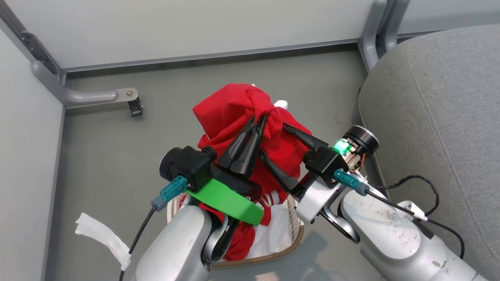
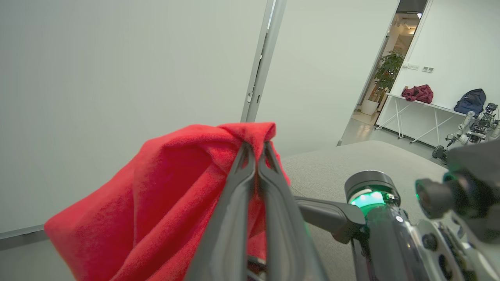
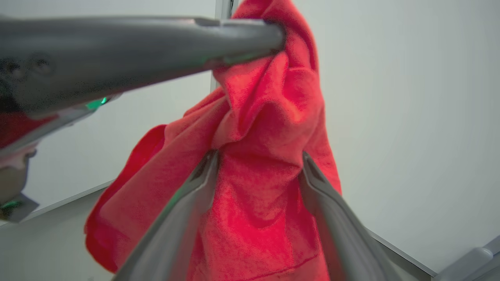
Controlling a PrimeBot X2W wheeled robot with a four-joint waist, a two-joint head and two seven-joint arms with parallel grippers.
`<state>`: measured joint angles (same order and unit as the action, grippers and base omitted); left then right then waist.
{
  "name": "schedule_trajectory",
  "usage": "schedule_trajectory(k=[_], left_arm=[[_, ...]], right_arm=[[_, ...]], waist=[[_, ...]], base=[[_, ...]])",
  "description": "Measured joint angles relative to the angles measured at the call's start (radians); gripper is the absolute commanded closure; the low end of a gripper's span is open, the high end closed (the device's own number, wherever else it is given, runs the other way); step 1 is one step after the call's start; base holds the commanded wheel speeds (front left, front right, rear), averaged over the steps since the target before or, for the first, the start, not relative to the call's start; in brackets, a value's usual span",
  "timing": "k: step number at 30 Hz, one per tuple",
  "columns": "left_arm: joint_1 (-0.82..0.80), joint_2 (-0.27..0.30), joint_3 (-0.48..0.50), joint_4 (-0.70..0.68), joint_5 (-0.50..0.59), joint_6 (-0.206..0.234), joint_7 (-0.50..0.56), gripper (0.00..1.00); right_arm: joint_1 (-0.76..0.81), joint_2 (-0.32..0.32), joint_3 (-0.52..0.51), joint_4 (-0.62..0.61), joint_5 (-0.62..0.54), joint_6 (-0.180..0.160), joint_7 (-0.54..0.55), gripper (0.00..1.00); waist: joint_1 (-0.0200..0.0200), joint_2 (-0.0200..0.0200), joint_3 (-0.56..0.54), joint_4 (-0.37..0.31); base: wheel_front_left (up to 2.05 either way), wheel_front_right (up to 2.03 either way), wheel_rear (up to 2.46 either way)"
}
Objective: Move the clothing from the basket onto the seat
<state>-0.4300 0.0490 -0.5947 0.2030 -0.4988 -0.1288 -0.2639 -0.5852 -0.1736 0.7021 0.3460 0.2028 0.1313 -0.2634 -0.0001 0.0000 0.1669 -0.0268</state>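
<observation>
Left gripper (image 1: 261, 120) clenched on clothing (image 1: 230, 109) — right gripper (image 1: 272, 139) splayed alongside; basket (image 1: 273, 255) beneath, seat (image 1: 441, 97) rightward

All 3 views bright, even diffuse light, no hard glare. Head view sharp; faint soft shadow on floor (image 1: 316, 249) at 5 o'clock; green LED (image 1: 341, 147) glowing at 3 o'clock. Left wrist view: left gripper (image 2: 256, 150) blurred at 6 o'clock, too close; clothing (image 2: 156, 203) crisp, red v. saturated; doorway (image 2: 390, 43) at 1 o'clock brighter; wall post (image 2: 261, 58) slants w/ wide-angle. Right wrist view softest: left gripper (image 3: 278, 39) across 10–12 o'clock out of focus, green reflection at 9 o'clock; right gripper (image 3: 259, 156) fingers smeared at 6 o'clock
</observation>
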Motion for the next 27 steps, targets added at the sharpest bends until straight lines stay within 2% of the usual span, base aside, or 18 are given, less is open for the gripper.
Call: schedule_trajectory(k=[10, 11, 12, 13, 20, 21, 22, 23, 27], left_arm=[[-0.001, 0.0, -0.055, -0.023, -0.028, 0.0, 0.0, 1.0], [-0.001, 0.0, -0.057, -0.024, -0.03, 0.0, 0.0, 1.0], [-0.001, 0.0, -0.059, -0.026, -0.033, 0.0, 0.0, 1.0], [-0.001, 0.0, -0.061, -0.027, -0.037, 0.0, 0.0, 1.0], [0.002, 0.0, -0.046, 0.039, 0.0, 0.0, 0.0, 1.0], [0.002, 0.0, -0.039, 0.044, 0.014, 0.0, 0.0, 0.89], [0.002, 0.0, -0.029, 0.046, 0.025, 0.001, 0.0, 0.52], [0.003, 0.0, -0.022, 0.048, 0.035, 0.002, 0.0, 0.0], [0.02, 0.0, 0.004, 0.064, 0.086, 0.005, -0.001, 0.0]], right_arm=[[-0.037, 0.038, 0.043, 0.156, 0.042, 0.0, 0.0, 0.0], [-0.037, 0.042, 0.037, 0.164, 0.048, 0.0, 0.0, 0.03], [-0.037, 0.045, 0.033, 0.169, 0.054, 0.0, 0.0, 0.48], [-0.036, 0.048, 0.03, 0.175, 0.061, 0.0, 0.0, 1.0], [-0.007, 0.045, -0.018, 0.124, 0.081, 0.0, 0.0, 1.0], [0.005, 0.044, -0.039, 0.107, 0.082, 0.0, 0.0, 1.0], [0.018, 0.043, -0.065, 0.091, 0.085, 0.0, 0.0, 1.0], [0.03, 0.043, -0.083, 0.079, 0.089, 0.0, 0.0, 1.0], [0.09, 0.03, -0.147, 0.037, 0.094, 0.0, 0.0, 1.0]], waist=[[0.0001, 0.0, 0.001, 0.041], [0.0001, 0.0, 0.001, 0.045], [0.0001, 0.0, 0.001, 0.049], [0.0001, 0.0, 0.002, 0.054], [0.0001, 0.0, -0.003, 0.05], [0.0, 0.0, -0.004, 0.046], [0.0, 0.0, -0.004, 0.042], [0.0, 0.0, -0.004, 0.037], [0.0, 0.0, -0.002, 0.005]], base=[[0.0, 0.0, 0.0], [0.0, 0.0, 0.0], [0.0, 0.0, 0.0], [0.0, 0.0, 0.0], [0.0, 0.0, 0.0], [0.0, 0.0, 0.0], [0.0, 0.0, 0.0], [0.0, 0.0, 0.0], [0.0, 0.0, 0.0]])
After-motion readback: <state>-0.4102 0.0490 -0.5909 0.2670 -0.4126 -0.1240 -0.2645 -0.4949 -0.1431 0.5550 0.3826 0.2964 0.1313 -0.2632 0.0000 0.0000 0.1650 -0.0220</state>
